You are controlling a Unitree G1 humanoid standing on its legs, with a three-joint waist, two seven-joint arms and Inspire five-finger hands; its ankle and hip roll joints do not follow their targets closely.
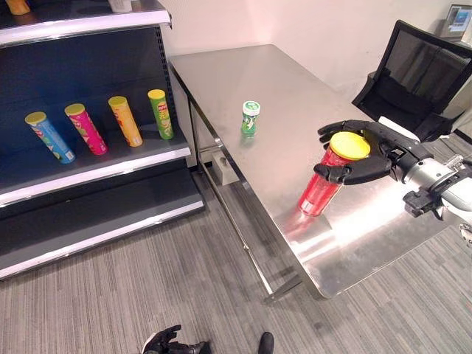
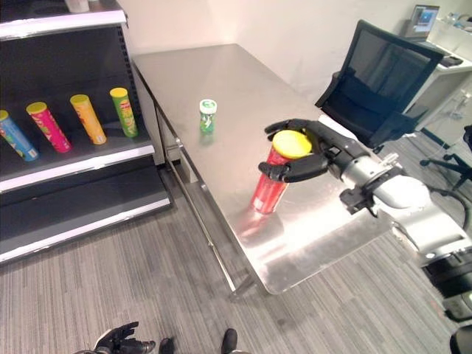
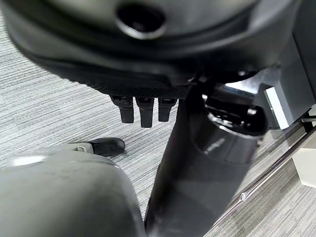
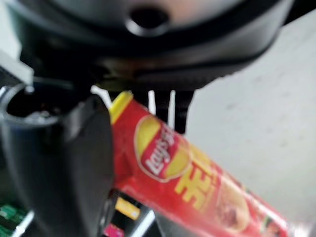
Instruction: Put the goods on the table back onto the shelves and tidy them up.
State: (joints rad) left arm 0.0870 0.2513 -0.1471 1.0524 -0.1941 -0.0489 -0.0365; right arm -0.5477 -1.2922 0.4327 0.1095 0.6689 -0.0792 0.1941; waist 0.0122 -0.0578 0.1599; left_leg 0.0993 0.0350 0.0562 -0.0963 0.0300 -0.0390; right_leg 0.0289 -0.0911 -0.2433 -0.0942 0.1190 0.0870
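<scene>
nearest me, the left robot hand [image 1: 164,341] is hanging low over the floor, fingers mostly open, holding nothing. my right robot hand [image 1: 359,153] is gripping the red can [image 1: 322,186] on the table [image 1: 221,81]; green bottle [image 1: 250,119] is waiting; four cans are standing on the shelf [image 1: 103,164]. i am leaving the labels unread.

A shiny metal table [image 1: 243,81] stands against a plain pale wall [image 1: 310,29]. The floor [image 1: 147,287] is grey with thin stripes. A dark shelf rack [image 1: 96,169] stands beside the table. A black mesh office chair [image 2: 376,81] waits behind it, maybe by a desk.
</scene>
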